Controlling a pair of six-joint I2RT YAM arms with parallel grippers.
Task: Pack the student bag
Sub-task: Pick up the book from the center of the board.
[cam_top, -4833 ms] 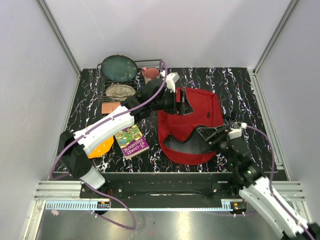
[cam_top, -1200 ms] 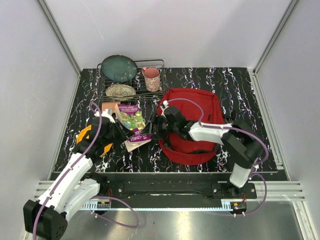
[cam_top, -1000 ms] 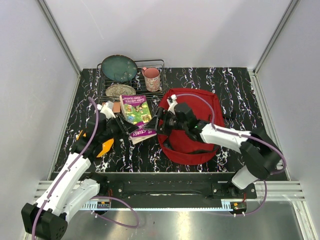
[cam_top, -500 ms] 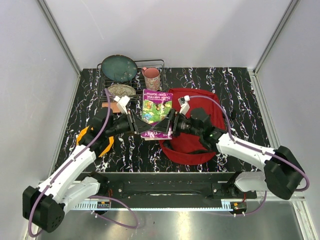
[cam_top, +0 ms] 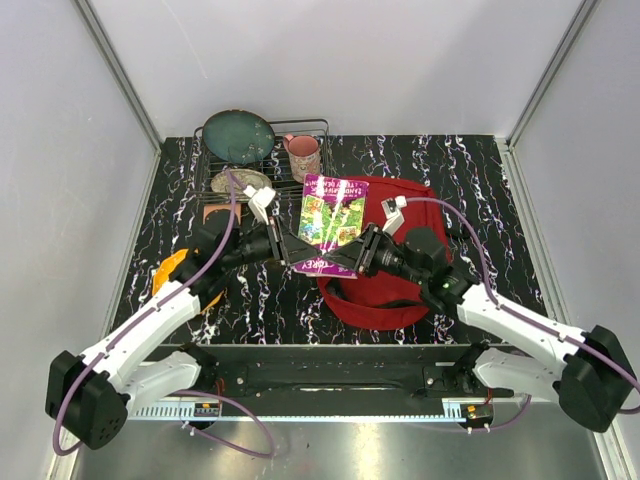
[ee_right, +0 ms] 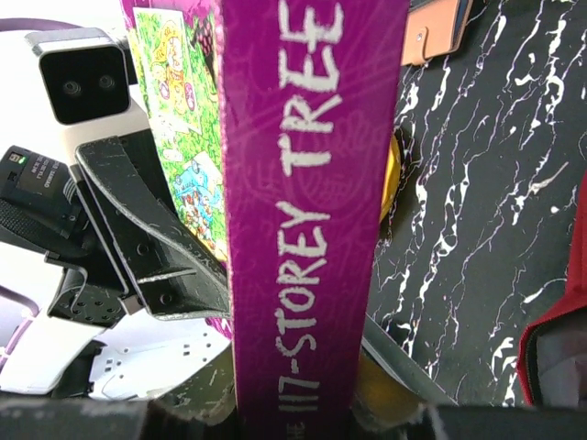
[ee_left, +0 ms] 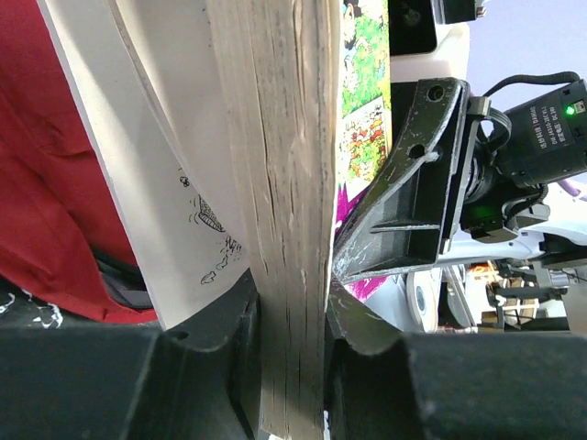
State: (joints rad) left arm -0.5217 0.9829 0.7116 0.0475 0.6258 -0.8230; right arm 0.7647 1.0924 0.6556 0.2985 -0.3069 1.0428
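Both arms alike: L arm [cam_top: 150, 318] & R arm [cam_top: 515, 322] have white plastic shells on the long links, black joints, black bases. Thin purple cable [cam_top: 233, 205] runs along each. Small white camera box [ee_right: 87, 81] on the wrist, black face w/ 2 round lenses. Fingers [ee_left: 417, 183] black, angular, w/ triangular cut-outs & a screw hole near the top, edges scuffed to bare grey. R wrist's black module has white printed text and a lit green LED [ee_left: 570, 109].
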